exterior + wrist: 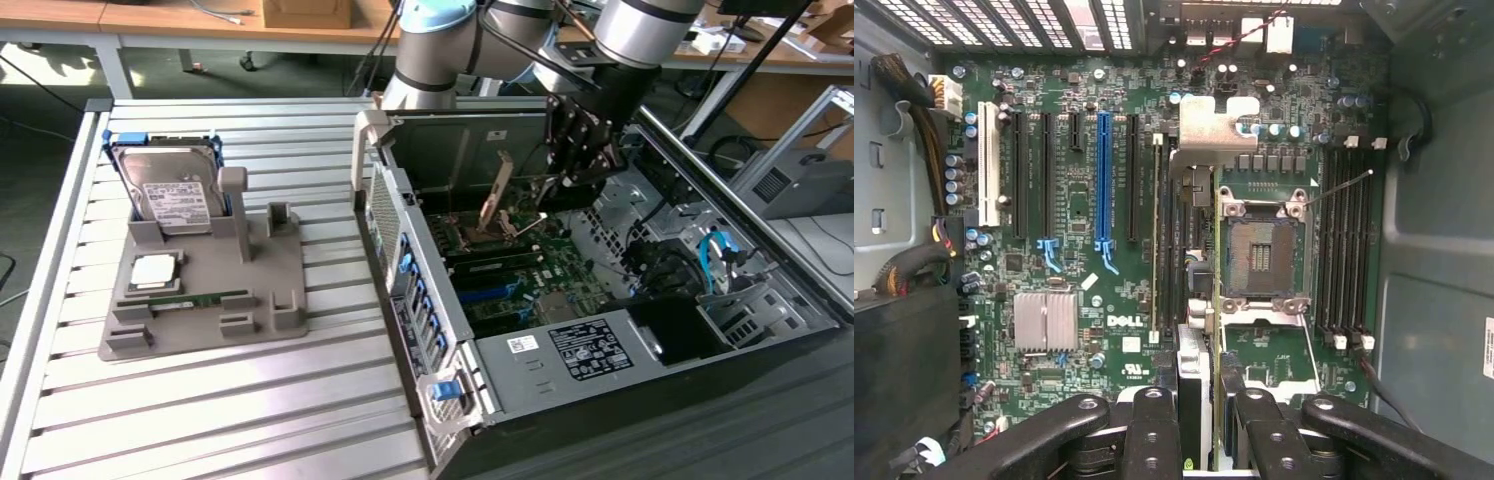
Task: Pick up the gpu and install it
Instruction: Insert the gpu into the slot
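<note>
Gripper (1204, 435) is clamped on the gpu (1194, 375). The card sits edge-on between its fingers, apparently so its connector edge faces the motherboard (1054, 270) directly beneath. The blue slot (1103, 180) lies to one side of the gripper. Card judged not yet seated.

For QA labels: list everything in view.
open metal computer case: 1, grey, exterior view's right
green motherboard: 1, green, inside case
thin dark gpu card with silver bracket: 1, dark, over motherboard
grey plastic fixture: 1, grey, exterior view's left
white-labelled silver hard drive: 1, silver, upright in fixture
square silver chip: 1, silver, on fixture
slim green memory stick: 1, green, on fixture
slatted metal table: 1, grey, under fixture
robot arm: 1, grey-blue, above case
black gripper: 1, black, gripping gpu card
</note>
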Tool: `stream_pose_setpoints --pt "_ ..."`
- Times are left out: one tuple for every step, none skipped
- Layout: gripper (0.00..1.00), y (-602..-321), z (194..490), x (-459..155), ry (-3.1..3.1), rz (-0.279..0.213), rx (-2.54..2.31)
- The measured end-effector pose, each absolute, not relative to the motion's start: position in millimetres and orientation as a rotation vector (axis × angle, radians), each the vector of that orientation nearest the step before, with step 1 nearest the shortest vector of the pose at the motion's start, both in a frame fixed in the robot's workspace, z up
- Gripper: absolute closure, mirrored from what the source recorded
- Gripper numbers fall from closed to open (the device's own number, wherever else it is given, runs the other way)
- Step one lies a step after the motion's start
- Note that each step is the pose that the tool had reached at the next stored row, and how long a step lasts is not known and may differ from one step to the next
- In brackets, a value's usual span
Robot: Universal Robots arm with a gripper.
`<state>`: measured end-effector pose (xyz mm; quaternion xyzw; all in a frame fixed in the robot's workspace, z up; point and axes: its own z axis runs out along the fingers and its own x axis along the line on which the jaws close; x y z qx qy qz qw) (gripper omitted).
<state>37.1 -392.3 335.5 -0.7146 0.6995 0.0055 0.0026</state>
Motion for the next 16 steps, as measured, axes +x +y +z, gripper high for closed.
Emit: stream_pose_setpoints --pt "0.73 -392.4 335.5 37.0 2.194 0.017 -2.241" --pt "0.73 -392.6 335.5 37.0 2.194 0.017 -2.241" --pt "0.73 -392.7 335.4 37.0 2.194 0.017 -2.241" --pt "0.73 -392.9 335.4 37.0 2.194 0.017 -2.241" --pt "0.73 -393.1 335.3 37.0 2.194 0.017 -2.241" --pt "0.73 -393.3 335.3 37.0 2.194 0.017 -2.241" --pt "0.73 -393.5 335.3 37.0 2.194 0.017 -2.241" --pt "0.73 -393.8 335.2 37.0 2.194 0.017 -2.241" --pt "0.73 -394.0 335.2 36.9 2.194 0.017 -2.241" --pt "0.73 -394.2 335.1 36.9 2.194 0.017 -2.241" --pt "0.73 -394.4 335.1 36.9 2.194 0.017 -2.241" --pt "0.73 -394.6 335.1 36.9 2.194 0.017 -2.241" --pt "0.73 -394.8 335.0 36.9 2.194 0.017 -2.241" --pt "0.73 -395.2 335.0 36.8 2.194 0.017 -2.241" --pt "0.73 -395.4 334.9 36.8 2.194 0.017 -2.241" --pt "0.73 -395.7 334.9 36.8 2.194 0.017 -2.241"
